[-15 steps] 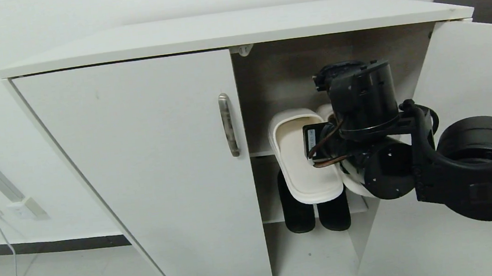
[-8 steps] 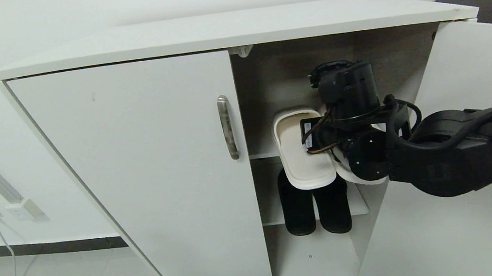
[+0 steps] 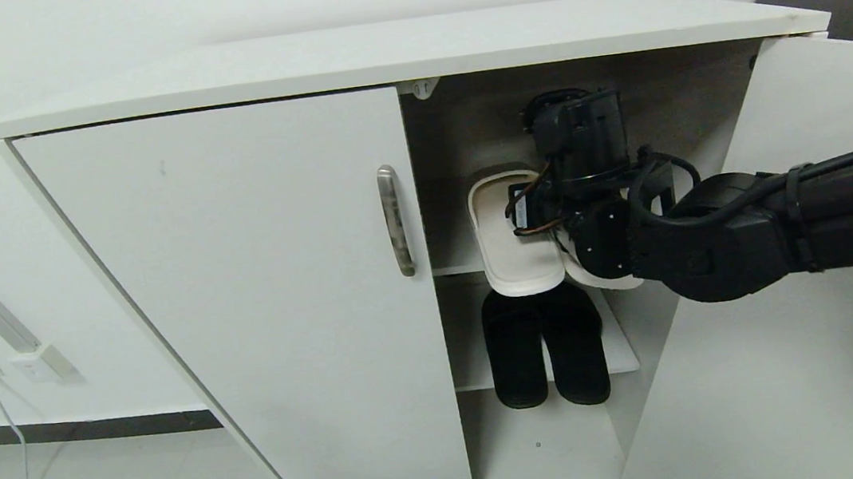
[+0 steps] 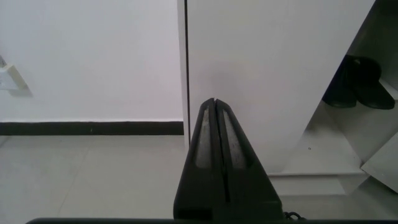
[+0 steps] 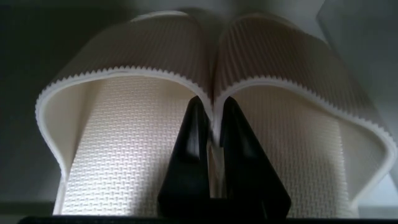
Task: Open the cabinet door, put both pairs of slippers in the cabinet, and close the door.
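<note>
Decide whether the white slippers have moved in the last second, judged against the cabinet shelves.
Yes. The white slippers, gripped by the right tool, went deeper in; their heels now hang less below the upper shelf.

The cabinet (image 3: 404, 45) is showing plain white across the middle of the head view, its door handle (image 3: 396, 231) gleaming brushed grey. Right of centre, the cream slippers (image 3: 517, 261) are displaying basket-weave insoles and ribbed straps. Lower down, the black slippers (image 3: 544, 355) are showing matte black. The right gripper (image 5: 213, 109) and left gripper (image 4: 213, 109) are appearing black.
</note>
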You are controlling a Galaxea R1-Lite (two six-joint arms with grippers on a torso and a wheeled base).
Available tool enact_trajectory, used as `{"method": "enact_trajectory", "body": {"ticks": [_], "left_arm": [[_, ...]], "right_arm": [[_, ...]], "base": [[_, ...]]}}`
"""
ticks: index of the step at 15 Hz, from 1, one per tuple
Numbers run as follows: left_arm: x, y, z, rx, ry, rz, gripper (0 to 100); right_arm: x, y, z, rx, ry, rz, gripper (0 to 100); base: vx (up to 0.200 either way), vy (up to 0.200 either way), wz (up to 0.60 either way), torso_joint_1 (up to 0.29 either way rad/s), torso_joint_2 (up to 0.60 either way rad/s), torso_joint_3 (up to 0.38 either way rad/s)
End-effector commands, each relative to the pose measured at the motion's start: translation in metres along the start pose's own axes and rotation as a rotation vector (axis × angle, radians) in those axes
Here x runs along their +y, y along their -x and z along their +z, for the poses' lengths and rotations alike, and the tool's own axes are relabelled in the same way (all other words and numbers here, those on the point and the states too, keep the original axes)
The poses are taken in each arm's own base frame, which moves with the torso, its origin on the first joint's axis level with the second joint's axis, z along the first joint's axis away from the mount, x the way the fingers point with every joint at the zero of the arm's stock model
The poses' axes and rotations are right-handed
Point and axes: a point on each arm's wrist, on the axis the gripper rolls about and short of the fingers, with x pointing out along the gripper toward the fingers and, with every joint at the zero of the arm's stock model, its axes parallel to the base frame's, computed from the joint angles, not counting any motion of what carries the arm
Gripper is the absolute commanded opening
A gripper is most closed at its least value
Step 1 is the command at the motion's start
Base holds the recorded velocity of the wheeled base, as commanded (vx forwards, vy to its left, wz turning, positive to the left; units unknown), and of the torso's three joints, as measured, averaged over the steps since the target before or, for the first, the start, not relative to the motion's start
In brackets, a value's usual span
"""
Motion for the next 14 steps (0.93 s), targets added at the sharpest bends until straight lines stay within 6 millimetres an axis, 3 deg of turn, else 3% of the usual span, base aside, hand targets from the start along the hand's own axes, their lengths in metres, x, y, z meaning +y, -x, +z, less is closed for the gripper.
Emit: {"method": "enact_trajectory", "body": {"ticks": [1, 14], "left_arm": [[0.0, 0.0, 0.0, 0.001, 0.001, 0.001, 0], [0.0, 0.0, 0.0, 0.001, 0.001, 0.001, 0]], "right_arm": [[0.0, -0.005, 0.004, -0.008, -0.011, -0.007, 0], [0.002, -0.029, -0.004, 0.007, -0.006, -0.04, 0]], "base": [[0.0, 0.0, 0.0, 0.0, 0.0, 0.0], [0.0, 0.0, 0.0, 0.0, 0.0, 0.0]]}}
